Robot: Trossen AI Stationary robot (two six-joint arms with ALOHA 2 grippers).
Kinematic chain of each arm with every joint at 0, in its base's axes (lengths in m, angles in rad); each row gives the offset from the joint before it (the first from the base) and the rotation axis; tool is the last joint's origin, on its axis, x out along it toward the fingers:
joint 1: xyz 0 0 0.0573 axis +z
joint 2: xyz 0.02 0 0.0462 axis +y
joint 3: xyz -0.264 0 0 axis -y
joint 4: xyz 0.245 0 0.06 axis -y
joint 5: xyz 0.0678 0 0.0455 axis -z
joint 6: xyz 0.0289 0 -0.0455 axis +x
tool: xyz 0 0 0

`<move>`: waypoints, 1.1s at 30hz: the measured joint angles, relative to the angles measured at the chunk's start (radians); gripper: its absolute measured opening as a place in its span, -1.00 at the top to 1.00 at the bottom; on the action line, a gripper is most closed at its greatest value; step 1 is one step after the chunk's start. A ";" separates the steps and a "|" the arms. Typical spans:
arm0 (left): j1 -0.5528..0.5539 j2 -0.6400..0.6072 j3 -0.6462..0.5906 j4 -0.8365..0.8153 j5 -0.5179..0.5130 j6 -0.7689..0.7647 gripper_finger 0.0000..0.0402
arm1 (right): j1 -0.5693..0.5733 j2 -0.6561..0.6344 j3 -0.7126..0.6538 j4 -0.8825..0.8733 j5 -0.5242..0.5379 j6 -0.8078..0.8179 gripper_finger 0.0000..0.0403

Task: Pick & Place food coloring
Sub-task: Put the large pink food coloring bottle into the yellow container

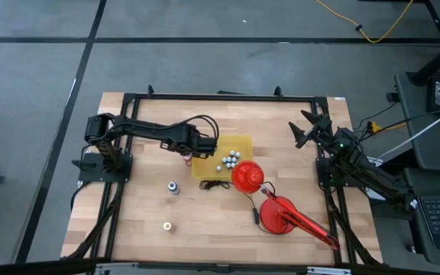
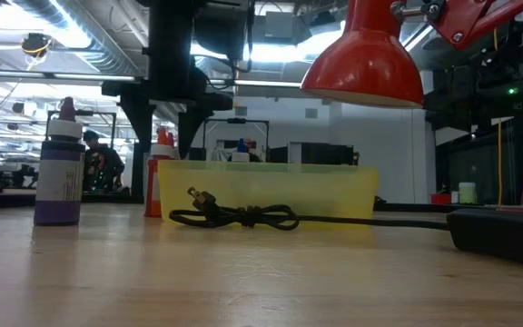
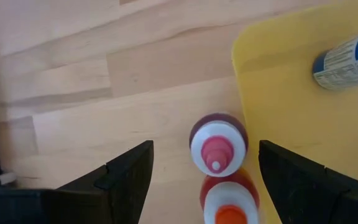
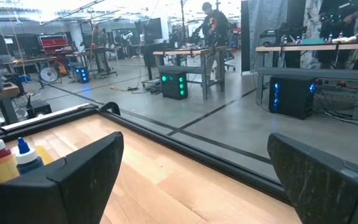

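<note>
Two tiny bottles stand on the table against the left edge of the yellow tray (image 3: pixel 291 93): one with a pink top (image 3: pixel 218 146), one with an orange top (image 3: pixel 229 210). My left gripper (image 3: pixel 205 163) is open above them, pointing down, one finger on each side, touching neither; it also shows in the high view (image 1: pixel 195 147). Several more bottles (image 1: pixel 231 160) sit in the tray (image 1: pixel 208 169), and a blue-topped one (image 3: pixel 347 59) stands upright there. Two lone bottles stand on the table (image 1: pixel 173 187) (image 1: pixel 167 226). My right gripper (image 1: pixel 305 131) is open and empty at the far right.
A red desk lamp stands near the tray: its shade (image 1: pixel 247 177) hangs over the tray's near right corner, its base (image 1: pixel 277 215) and arm lie toward the near right. Its black cord and plug (image 2: pixel 243 216) lie before the tray. A purple bottle (image 2: pixel 59 173) stands left.
</note>
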 joint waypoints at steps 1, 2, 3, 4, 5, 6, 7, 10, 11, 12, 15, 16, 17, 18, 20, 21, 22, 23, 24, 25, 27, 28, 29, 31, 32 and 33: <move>0.000 0.000 0.000 0.000 -0.006 0.000 -0.39 | 0.000 0.000 0.000 0.000 0.000 0.000 -0.98; 0.000 0.000 0.000 0.000 -0.012 0.003 -0.39 | 0.000 0.000 0.000 0.000 0.000 0.000 -0.98; 0.000 0.000 0.000 0.001 -0.017 0.011 -0.39 | 0.000 0.000 0.000 0.000 0.000 0.000 -0.98; 0.000 0.000 0.000 0.002 -0.020 0.020 -0.39 | 0.000 0.000 0.000 0.000 0.000 0.000 -0.98; 0.001 0.000 0.000 0.002 -0.022 0.031 -0.39 | 0.000 0.000 0.000 0.000 0.000 0.000 -0.98; 0.001 0.000 0.000 0.002 -0.022 0.039 -0.39 | 0.000 0.000 0.000 0.000 0.000 0.000 -0.98; 0.001 0.000 0.000 0.002 -0.022 0.040 -0.39 | 0.000 0.000 0.000 0.000 0.000 0.000 -0.98; 0.002 0.000 0.000 0.002 -0.024 0.043 -0.38 | 0.000 0.000 0.000 0.000 0.000 0.000 -0.98; 0.003 0.000 0.000 0.002 -0.024 0.048 -0.37 | 0.000 0.000 0.000 0.000 0.000 0.000 -0.98; 0.003 0.000 0.000 0.002 -0.023 0.053 -0.34 | 0.000 0.000 0.000 0.000 0.000 0.000 -0.98; 0.003 0.000 0.000 0.002 -0.017 0.054 -0.22 | 0.000 0.000 0.000 0.000 0.000 0.000 -0.98; 0.003 0.000 0.000 0.002 -0.016 0.054 -0.18 | 0.000 0.000 0.000 0.000 0.000 0.000 -0.98; 0.003 0.000 0.000 0.002 -0.016 0.055 -0.12 | 0.000 0.000 0.000 0.000 0.000 0.000 -0.98; 0.003 0.000 0.000 0.002 -0.016 0.055 -0.07 | 0.000 0.000 0.000 0.000 0.000 0.000 -0.98; 0.003 0.000 0.000 0.001 -0.015 0.055 0.05 | 0.000 0.000 0.000 0.000 0.000 0.000 -0.98; 0.003 0.000 0.000 0.001 -0.015 0.055 0.10 | 0.000 0.000 0.000 0.000 0.000 0.000 -0.98; 0.003 0.000 0.000 0.000 -0.015 0.055 0.16 | 0.000 0.000 0.000 0.000 0.000 0.000 -0.98; 0.003 0.000 0.000 -0.002 -0.015 0.055 0.21 | 0.000 0.000 0.000 0.000 0.000 0.000 -0.98; 0.003 0.000 0.000 -0.003 -0.015 0.055 0.26 | 0.000 0.000 0.000 0.000 0.000 0.000 -0.98; 0.003 0.000 0.000 -0.003 -0.015 0.055 0.31 | 0.000 0.000 0.000 0.000 0.000 0.000 -0.98; 0.003 0.000 0.000 -0.003 -0.019 0.055 0.39 | 0.000 0.000 0.000 0.000 0.000 0.000 -0.98; 0.003 -0.001 0.000 -0.004 -0.024 0.055 0.42 | 0.000 0.000 0.000 0.000 0.000 0.000 -0.98; 0.003 -0.001 0.000 -0.006 -0.029 0.055 0.45 | 0.000 0.000 0.000 0.000 0.000 0.000 -0.98; 0.006 -0.003 0.000 -0.013 -0.036 0.055 0.47 | 0.000 0.000 0.000 0.000 0.000 0.000 -0.98; 0.009 -0.006 -0.001 -0.015 -0.035 0.055 0.47 | 0.000 0.000 0.000 0.000 0.000 0.000 -0.98; 0.012 -0.009 0.000 -0.017 -0.035 0.055 0.46 | 0.000 0.000 0.000 0.000 0.000 0.000 -0.98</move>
